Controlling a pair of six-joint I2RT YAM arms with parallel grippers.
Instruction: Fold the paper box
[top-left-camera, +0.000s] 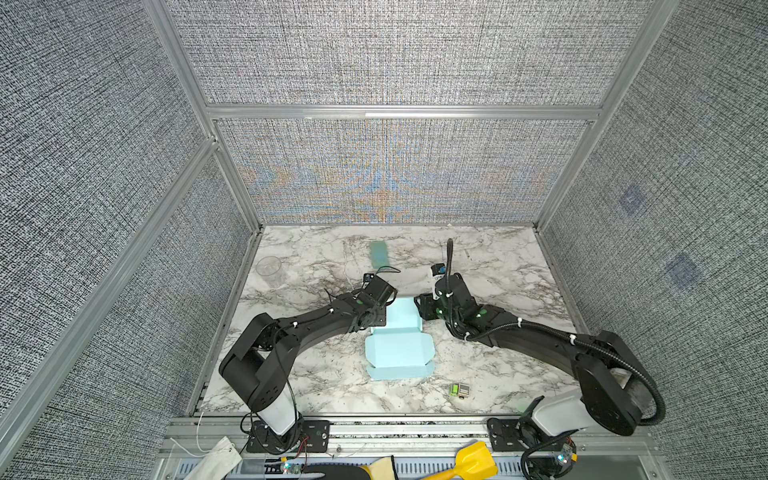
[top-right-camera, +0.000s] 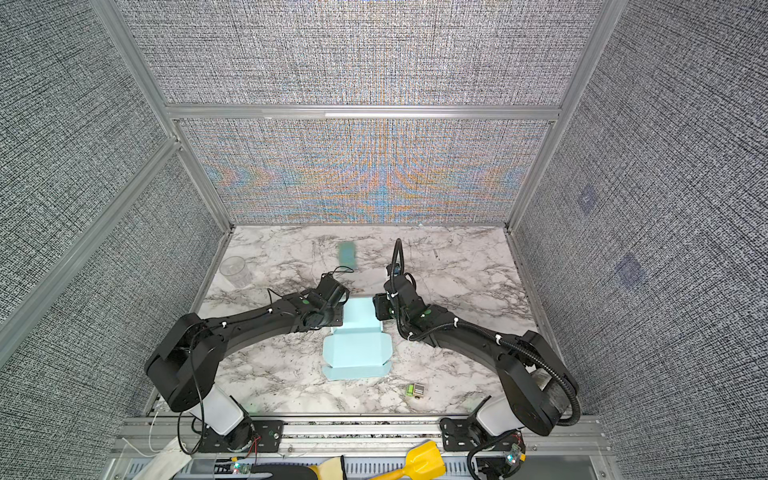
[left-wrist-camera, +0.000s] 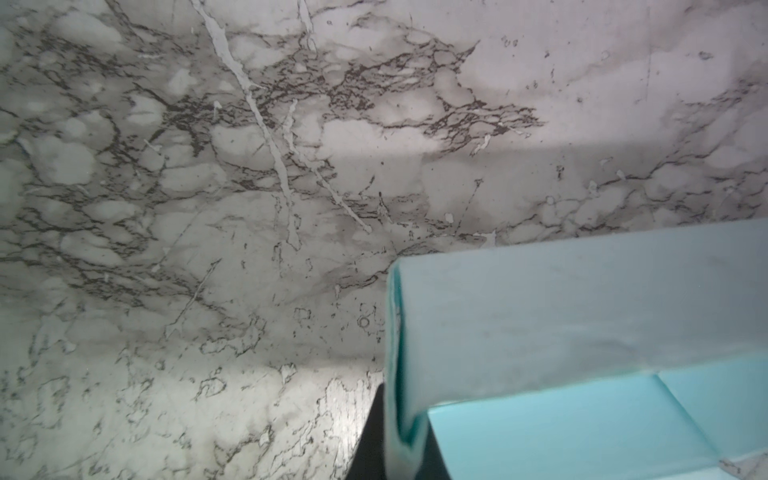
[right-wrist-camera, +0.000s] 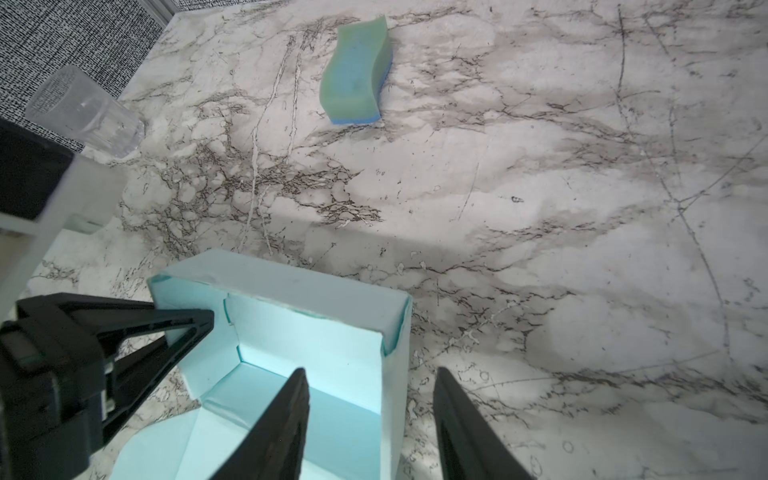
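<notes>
**Item 1. Paper box** (top-left-camera: 400, 347): pale sky-blue card, partly folded, lying on the marble-patterned table (top-left-camera: 490, 266). The end with raised walls sits directly between the two grippers. The flat panel with its side flaps lies on the table behind both grippers, toward the arm bases. Both top views show this layout.

**Item 2. Left gripper** (right-wrist-camera: 195, 328): clenched on the paper box. It grasps the upright wall on its own side, with one finger inside the wall and one outside, and the card pinched between them. The left wrist view shows this folded wall edge right at the gripper's tips, creased where it is held.

**Item 3. Right gripper** (right-wrist-camera: 370, 370): released, jaws well apart. It straddles the opposite upright wall, with one finger over the box's interior and the other outside over the table. The wall stands between the fingers, and a gap shows on either side of it.

**Item 4. Sponge** (right-wrist-camera: 357, 70): green top, blue underside, wavy outline. It lies flat on the table beyond the tips of both grippers, well apart from the box.

**Item 5. Cup** (right-wrist-camera: 83, 112): clear plastic, standing beyond the left gripper and out to its outer side, near the enclosure wall.

**Item 6. Small green object** (top-left-camera: 459, 390): on the table behind the right gripper, apart from the box. It is too small to identify.
</notes>
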